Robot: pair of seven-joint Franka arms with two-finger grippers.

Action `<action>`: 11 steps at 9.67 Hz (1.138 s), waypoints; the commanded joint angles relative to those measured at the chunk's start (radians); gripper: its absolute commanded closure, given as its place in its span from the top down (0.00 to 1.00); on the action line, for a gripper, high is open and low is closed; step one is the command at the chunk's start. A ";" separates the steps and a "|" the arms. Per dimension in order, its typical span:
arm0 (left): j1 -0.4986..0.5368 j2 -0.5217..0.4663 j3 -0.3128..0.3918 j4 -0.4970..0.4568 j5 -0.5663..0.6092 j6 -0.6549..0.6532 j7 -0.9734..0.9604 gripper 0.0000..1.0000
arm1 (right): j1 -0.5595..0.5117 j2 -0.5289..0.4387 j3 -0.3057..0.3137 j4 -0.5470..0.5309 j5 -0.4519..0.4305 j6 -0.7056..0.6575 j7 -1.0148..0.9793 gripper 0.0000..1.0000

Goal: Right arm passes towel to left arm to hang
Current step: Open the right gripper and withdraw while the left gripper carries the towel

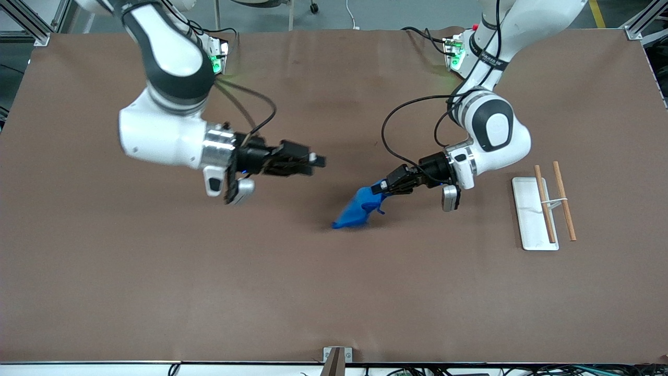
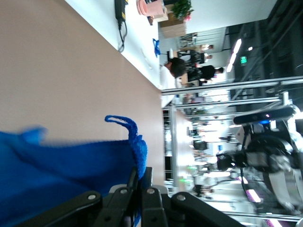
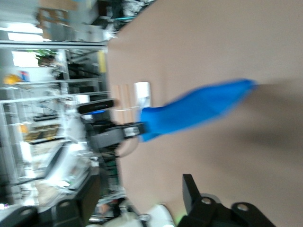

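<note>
The blue towel hangs from my left gripper, which is shut on its upper corner over the middle of the table; the lower end droops toward the table. In the left wrist view the towel is pinched between the fingers, with its corner loop sticking out. My right gripper is open and empty, in the air over the table toward the right arm's end, apart from the towel. The right wrist view shows the towel held by the other gripper farther off.
A white rack tray with two wooden rods lies toward the left arm's end of the table. The brown table has bare surface nearer the front camera.
</note>
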 commanded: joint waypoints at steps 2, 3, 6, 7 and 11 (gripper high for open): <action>0.033 -0.180 0.008 -0.147 0.259 0.112 -0.113 0.00 | -0.003 -0.050 -0.133 -0.005 -0.344 -0.059 0.097 1.00; 0.050 -0.220 0.030 -0.177 0.346 0.111 -0.146 0.00 | -0.003 -0.063 -0.170 -0.008 -0.477 -0.077 0.155 1.00; 0.050 -0.261 0.159 -0.197 0.629 0.089 -0.220 0.00 | -0.002 -0.117 -0.304 -0.015 -0.713 -0.147 0.197 1.00; 0.052 -0.268 0.205 -0.191 0.742 0.036 -0.245 0.00 | -0.003 -0.141 -0.354 -0.015 -0.793 -0.169 0.197 1.00; 0.047 -0.283 0.392 -0.127 1.284 -0.087 -0.375 0.00 | -0.005 -0.272 -0.518 0.017 -0.921 -0.337 0.242 1.00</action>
